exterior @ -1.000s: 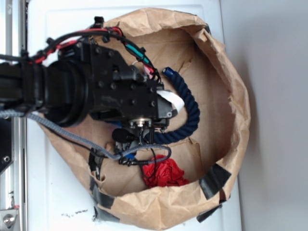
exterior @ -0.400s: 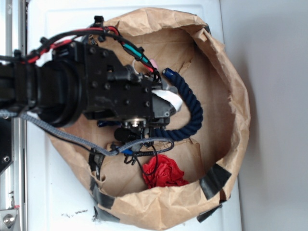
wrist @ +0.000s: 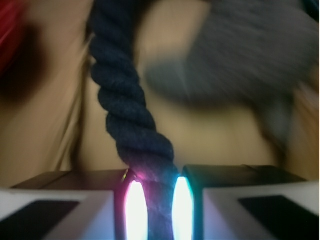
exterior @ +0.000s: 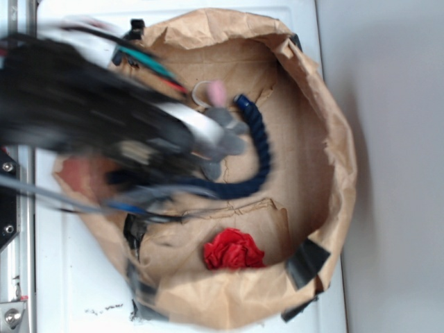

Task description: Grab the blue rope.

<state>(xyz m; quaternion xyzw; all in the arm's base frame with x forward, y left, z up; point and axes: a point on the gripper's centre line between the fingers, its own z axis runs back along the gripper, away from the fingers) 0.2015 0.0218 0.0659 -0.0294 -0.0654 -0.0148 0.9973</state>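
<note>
So I'm at the grab itself right now. On the wrist cam the gripper [wrist: 155, 200] has its two glowing pads clamped on the blue rope [wrist: 125, 110], which runs up from between them toward the top of the frame, twisted strands nice and clear. No gap on either side that I can see, so I'd call that a solid pinch.

On the exterior cam the arm [exterior: 90, 118] is one big motion smear across the left half of the frame, so I can't read the fingers from there at all. The rope [exterior: 260, 142] curves down the middle of the brown paper bag [exterior: 333, 139], shiny blue cap at its upper end, lower end disappearing into the blur at centre left. The grey plush toy [exterior: 225, 139] sits just to the left of the rope's upper part, close enough that I can't tell if they touch. The red crumpled thing [exterior: 234, 250] is lower down, well apart from the rope.

My read: the grasp looks made, and the next move needs a clean lift with the pinch held firm, since a thick twisted rope could slide through the pads. I'd also watch that the trailing end doesn't drag the plush along.

Labels or writing: nothing readable anywhere, no brand on the bag, the toy or the pads.
</note>
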